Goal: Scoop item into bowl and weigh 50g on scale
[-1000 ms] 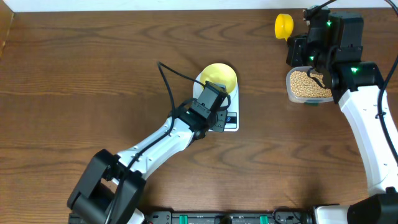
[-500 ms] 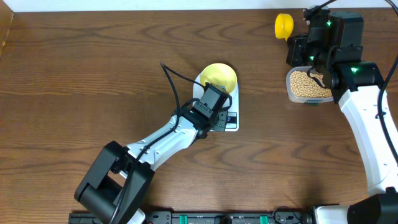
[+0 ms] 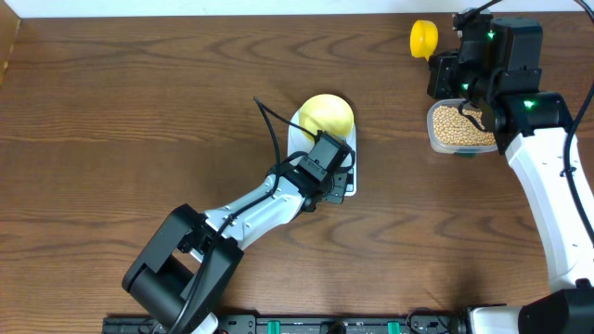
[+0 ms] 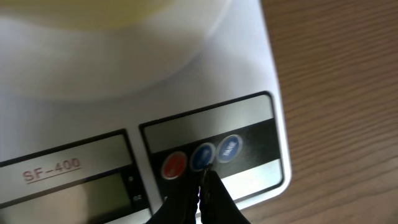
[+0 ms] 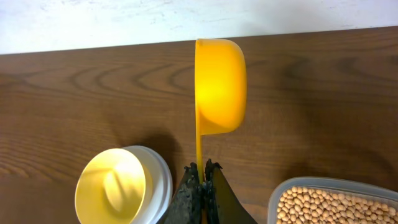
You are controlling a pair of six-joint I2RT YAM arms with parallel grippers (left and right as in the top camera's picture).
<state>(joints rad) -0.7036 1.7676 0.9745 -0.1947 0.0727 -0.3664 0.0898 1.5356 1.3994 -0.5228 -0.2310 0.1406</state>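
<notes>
The white scale [image 3: 299, 125] carries the pale yellow bowl [image 3: 327, 113], which looks empty. My left gripper [image 3: 338, 176] hangs over the scale's front panel. In the left wrist view the gripper [image 4: 204, 175] is shut with nothing in it, its tips on the left blue button [image 4: 202, 155], next to a red button [image 4: 175, 165]. My right gripper [image 5: 203, 168] is shut on the handle of a yellow scoop [image 5: 219, 84], held over the table at the back right [image 3: 423, 39]. The item, tan beans [image 3: 458, 124], fills a clear tub [image 5: 336, 200].
The scale's display [image 4: 93, 193] lies left of the buttons and a second blue button [image 4: 229, 148] to their right. The left arm's cable [image 3: 269, 121] loops up beside the scale. The table's back edge [image 3: 278, 11] runs just behind the scoop.
My left arm has moved down a little at the scale's front, bringing the shut gripper to the button panel. The right arm and scoop have not moved.
</notes>
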